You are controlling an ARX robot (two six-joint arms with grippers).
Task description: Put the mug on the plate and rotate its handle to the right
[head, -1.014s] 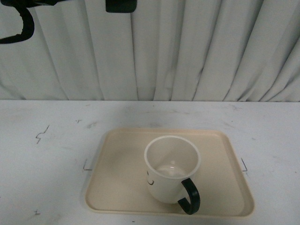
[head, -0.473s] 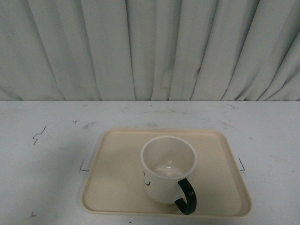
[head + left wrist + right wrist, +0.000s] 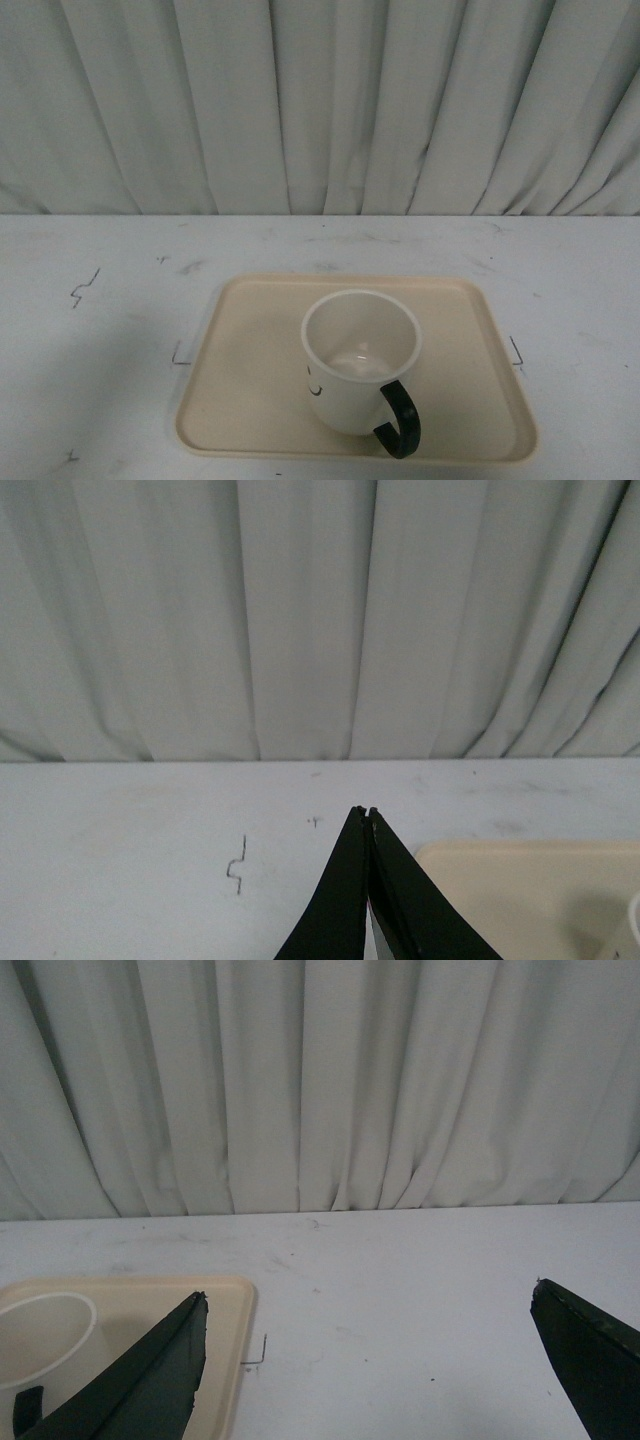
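The cream-white mug (image 3: 352,385) stands upright on the beige plate (image 3: 250,400) in the front view, a little right of the plate's middle. Its black handle (image 3: 400,424) points toward the near right; part of the smiley face shows on its left side. Neither arm shows in the front view. My left gripper (image 3: 366,811) is shut and empty, above the table left of the plate (image 3: 520,890). My right gripper (image 3: 370,1295) is open wide and empty, right of the plate (image 3: 150,1295). The mug's rim (image 3: 60,1305) and handle (image 3: 25,1410) show beside one finger.
The white table (image 3: 100,330) carries small black marks near the plate's sides (image 3: 180,355) and a squiggle (image 3: 85,288) at the left. A pleated white curtain (image 3: 320,100) closes the back.
Dark arm parts at the top of the front view one second ago have left the frame. The view shifted slightly; the mug and plate stand as before.
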